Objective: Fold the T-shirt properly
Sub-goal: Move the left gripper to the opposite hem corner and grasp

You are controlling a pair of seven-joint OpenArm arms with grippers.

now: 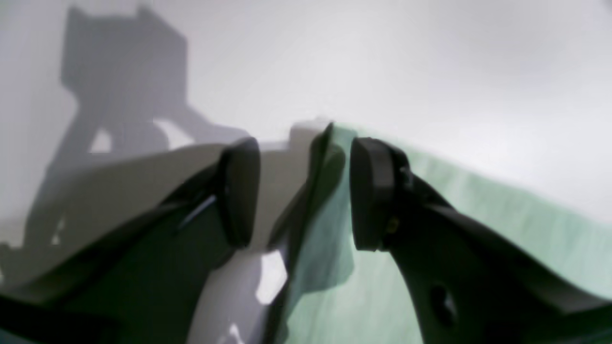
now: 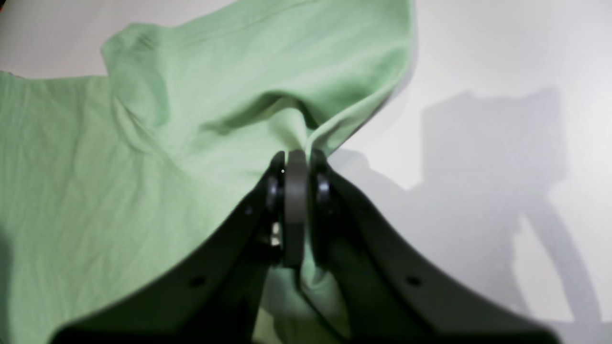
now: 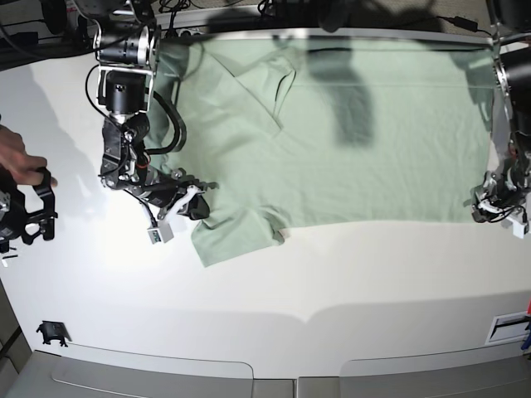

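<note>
Base view: T-shirt [image 3: 357,141] spread flat across the far half of the white table [image 3: 332,290], reaching from about 10 o'clock to 3 o'clock, one sleeve folded over near the collar at 11 o'clock, another sleeve flap sticking out toward 7 o'clock. No containers in any view. Right gripper [image 3: 197,207] at 9 o'clock of the table, clenched on the shirt's edge by that lower sleeve. Right wrist view confirms it: right gripper [image 2: 296,165] has its jaws pressed together with green cloth [image 2: 143,157] bunched and pulled up between them. Left gripper [image 3: 498,203] at 3 o'clock, at the shirt's far side edge. Left wrist view: left gripper [image 1: 303,191] has jaws spread apart, a fold of the shirt's [image 1: 478,200] edge standing loose in the gap, not pinched; blurred. Table white, hard arm shadows. Cables and dark gear along the 12 o'clock edge. A person's hand [image 3: 21,157] shows at the 9 o'clock frame edge.
</note>
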